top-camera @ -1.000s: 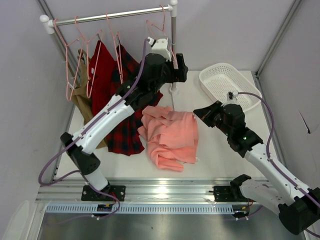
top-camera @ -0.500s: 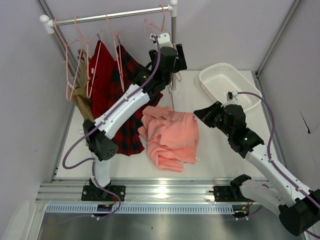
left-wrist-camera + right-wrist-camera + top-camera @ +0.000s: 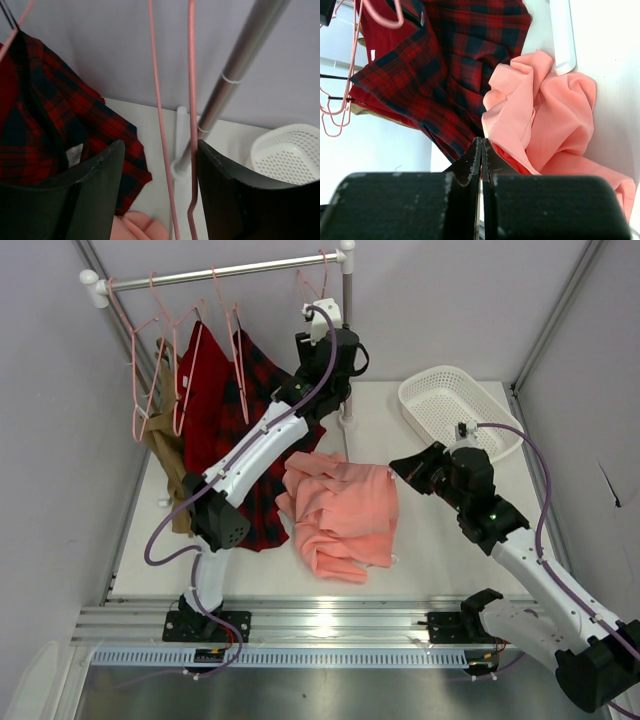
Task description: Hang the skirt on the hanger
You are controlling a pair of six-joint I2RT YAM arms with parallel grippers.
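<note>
Over the table, skirt: the salmon-pink skirt (image 3: 345,515) lies crumpled on the white table (image 3: 430,540) between the two arms, its left edge just beside the hanging plaid shirt (image 3: 268,502); it is not yet on any hanger.
Overhead, left arm: stretched up toward the right end of the rail (image 3: 220,272), with the left gripper (image 3: 345,348) just under the hanger (image 3: 312,282) hooked there.
Overhead, right arm: the right gripper (image 3: 405,465) holds the skirt up by its upper right corner.
Left wrist, fingers: the left gripper (image 3: 160,190) is spread wide, and the hanger's (image 3: 191,100) two thin pink wires run down between the fingers, touching neither as far as can be seen.
Right wrist, fingers: the right gripper (image 3: 481,165) is pressed together on the skirt's thin edge, pointing toward the skirt's (image 3: 545,120) folds.
Handling, judged: soft, light and limp, the cloth will sag and slide; the wire frame looks springy and likely to swing on its hook.
Hold, judged: pinch a raised fold or the waist edge, not a flat layer.
</note>
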